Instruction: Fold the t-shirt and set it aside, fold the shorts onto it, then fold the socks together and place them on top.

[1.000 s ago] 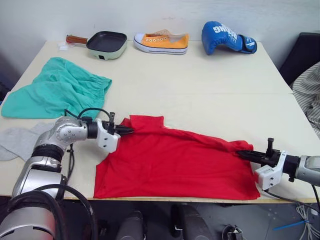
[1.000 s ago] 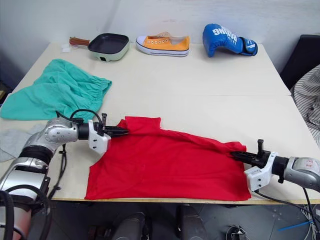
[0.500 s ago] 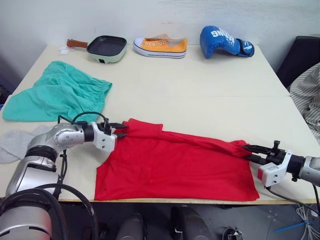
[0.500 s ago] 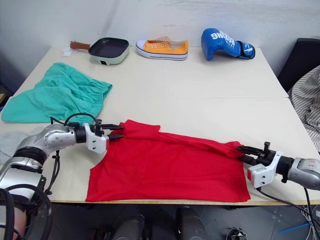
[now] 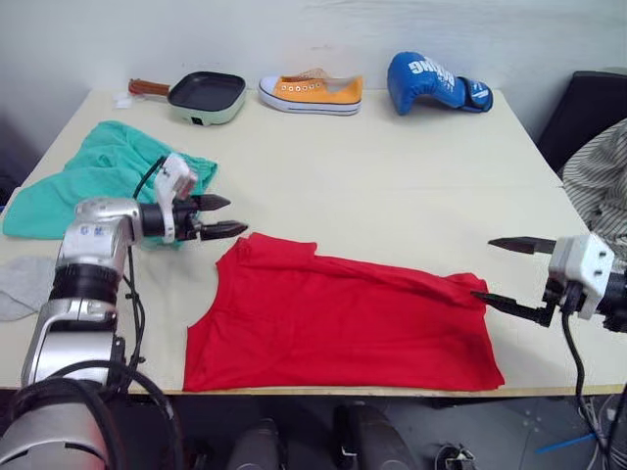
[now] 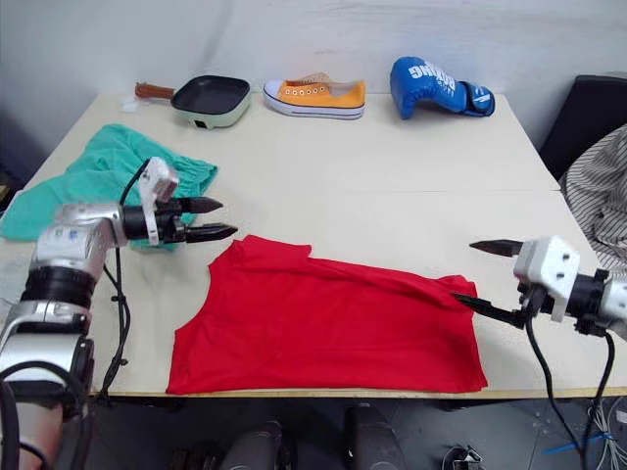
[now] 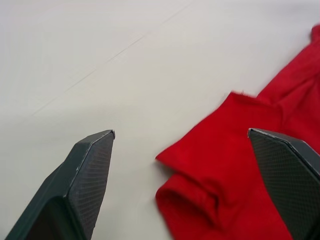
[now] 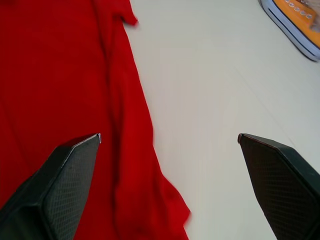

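The red t-shirt [image 5: 343,315] lies flat along the table's front edge, doubled over into a long band. My left gripper [image 5: 217,216] hovers open just beyond the shirt's far left corner [image 7: 235,165], holding nothing. My right gripper [image 5: 485,269] stands open off the shirt's right end, its lower finger close to the cloth [image 8: 75,75], also empty. The teal-green shorts [image 5: 93,176] lie crumpled at the left, behind my left arm. A light grey sock [image 5: 15,289] rests at the table's left edge.
Along the far edge stand a green frying pan [image 5: 206,93], an orange shoe [image 5: 312,91] and a blue boxing glove [image 5: 431,80]. A dark chair [image 5: 588,108] and striped cloth [image 5: 600,176] are beyond the right side of the table [image 5: 392,186].
Both grippers have opened and let go of the t-shirt. The left one has lifted and drawn back to the left; the right one has risen almost straight up. The shirt now lies flat.
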`<state>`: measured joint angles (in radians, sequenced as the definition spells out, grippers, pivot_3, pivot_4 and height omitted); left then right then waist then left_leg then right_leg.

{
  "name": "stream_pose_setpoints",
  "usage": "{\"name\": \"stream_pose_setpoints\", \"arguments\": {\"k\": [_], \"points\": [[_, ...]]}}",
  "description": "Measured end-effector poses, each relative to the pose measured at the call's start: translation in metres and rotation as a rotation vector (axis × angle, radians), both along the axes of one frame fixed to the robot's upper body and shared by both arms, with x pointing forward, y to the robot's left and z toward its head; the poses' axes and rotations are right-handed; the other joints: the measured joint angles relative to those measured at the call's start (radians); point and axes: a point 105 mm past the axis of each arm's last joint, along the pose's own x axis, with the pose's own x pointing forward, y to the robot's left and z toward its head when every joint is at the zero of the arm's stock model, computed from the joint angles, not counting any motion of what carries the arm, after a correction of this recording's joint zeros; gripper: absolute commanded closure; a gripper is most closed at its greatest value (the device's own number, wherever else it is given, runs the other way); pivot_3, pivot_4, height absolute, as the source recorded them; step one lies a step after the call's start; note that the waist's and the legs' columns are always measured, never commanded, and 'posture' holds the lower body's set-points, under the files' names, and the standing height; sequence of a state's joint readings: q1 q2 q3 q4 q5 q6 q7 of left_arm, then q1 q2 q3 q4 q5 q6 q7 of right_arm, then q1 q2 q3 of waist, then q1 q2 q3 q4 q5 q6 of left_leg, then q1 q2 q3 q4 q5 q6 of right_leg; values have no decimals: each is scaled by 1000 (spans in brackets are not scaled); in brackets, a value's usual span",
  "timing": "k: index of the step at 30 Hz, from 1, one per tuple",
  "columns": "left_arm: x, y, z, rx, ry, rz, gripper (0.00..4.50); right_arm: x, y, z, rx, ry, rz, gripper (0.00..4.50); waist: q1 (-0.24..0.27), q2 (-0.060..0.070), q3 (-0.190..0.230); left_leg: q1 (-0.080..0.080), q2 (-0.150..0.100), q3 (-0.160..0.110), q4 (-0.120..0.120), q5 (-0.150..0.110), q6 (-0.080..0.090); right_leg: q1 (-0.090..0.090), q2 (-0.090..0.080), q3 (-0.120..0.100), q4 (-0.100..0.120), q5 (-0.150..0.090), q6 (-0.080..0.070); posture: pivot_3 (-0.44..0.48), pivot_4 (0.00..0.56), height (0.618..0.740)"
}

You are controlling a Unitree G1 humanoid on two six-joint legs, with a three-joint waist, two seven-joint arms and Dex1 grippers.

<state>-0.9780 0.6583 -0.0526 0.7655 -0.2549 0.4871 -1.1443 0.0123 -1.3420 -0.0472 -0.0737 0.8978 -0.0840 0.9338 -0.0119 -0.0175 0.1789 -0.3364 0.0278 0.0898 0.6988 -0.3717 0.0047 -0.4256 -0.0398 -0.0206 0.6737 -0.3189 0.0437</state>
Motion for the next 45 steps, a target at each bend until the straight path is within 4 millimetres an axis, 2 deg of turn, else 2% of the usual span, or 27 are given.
{"name": "stream_pose_setpoints", "arguments": {"k": [4,7,12,15,19,27,30,32,34,36,38,41,45], "points": [[10,-14,-22,15,162,52,29,-2,37,15,124,73,100,0,9,-1,0,-3,0,0,0,0,0,-3,0,0,-1,0,0,0,150,740],[11,-16,-40,54,236,76,29,-1,54,21,175,105,135,0,10,-2,1,-5,0,0,0,0,0,-5,0,0,-1,0,0,0,150,740],[21,-23,-37,83,244,116,29,0,80,29,243,113,194,0,13,-3,2,-5,-1,0,1,0,0,-5,-1,-1,0,0,0,0,150,740],[24,-25,-38,45,253,139,587,-1,85,22,236,131,194,0,16,-4,2,-6,-1,0,1,0,0,-5,-2,-1,0,0,0,0,150,740],[22,-28,-41,23,277,122,1884,-1,86,13,231,156,178,0,16,-4,2,-6,-2,0,1,0,0,-6,-2,-1,0,0,0,0,150,740],[15,-32,-42,-7,301,58,4356,2,81,12,217,142,147,0,12,-4,2,-7,-1,0,0,0,0,-7,-1,-1,0,0,0,0,150,740],[13,-39,-27,-70,225,-39,4441,4,81,9,203,138,135,0,12,-4,2,-11,-1,0,1,0,0,-12,-1,-1,1,0,0,0,150,740],[6,-44,-9,-93,88,-178,4441,5,81,8,199,134,134,0,11,-4,2,-18,-1,0,4,0,-1,-19,-2,-1,4,0,0,0,150,740],[-3,-44,-3,-35,-28,-296,4441,6,81,6,193,133,131,0,11,-4,2,-18,-1,1,4,0,-1,-20,-1,-1,4,0,0,0,150,740],[-15,-37,-12,123,-153,-396,4441,7,79,5,178,133,125,0,6,-3,1,-17,-1,2,3,0,-1,-20,-1,0,4,0,0,0,150,740],[-28,-29,-35,329,-305,-501,4441,8,78,3,169,134,119,0,5,-3,1,-16,-1,2,2,0,-1,-20,-1,0,3,0,0,0,150,740],[-41,-24,-58,451,-413,-582,4441,12,74,-1,169,143,100,0,9,-4,1,-17,-1,2,3,0,-1,-20,-1,0,4,0,0,0,150,740],[-38,-26,-45,487,-590,-564,4441,13,77,-1,168,134,110,0,18,-4,1,-18,-2,1,4,-1,1,-19,-3,-1,3,1,1,0,150,740]]}}
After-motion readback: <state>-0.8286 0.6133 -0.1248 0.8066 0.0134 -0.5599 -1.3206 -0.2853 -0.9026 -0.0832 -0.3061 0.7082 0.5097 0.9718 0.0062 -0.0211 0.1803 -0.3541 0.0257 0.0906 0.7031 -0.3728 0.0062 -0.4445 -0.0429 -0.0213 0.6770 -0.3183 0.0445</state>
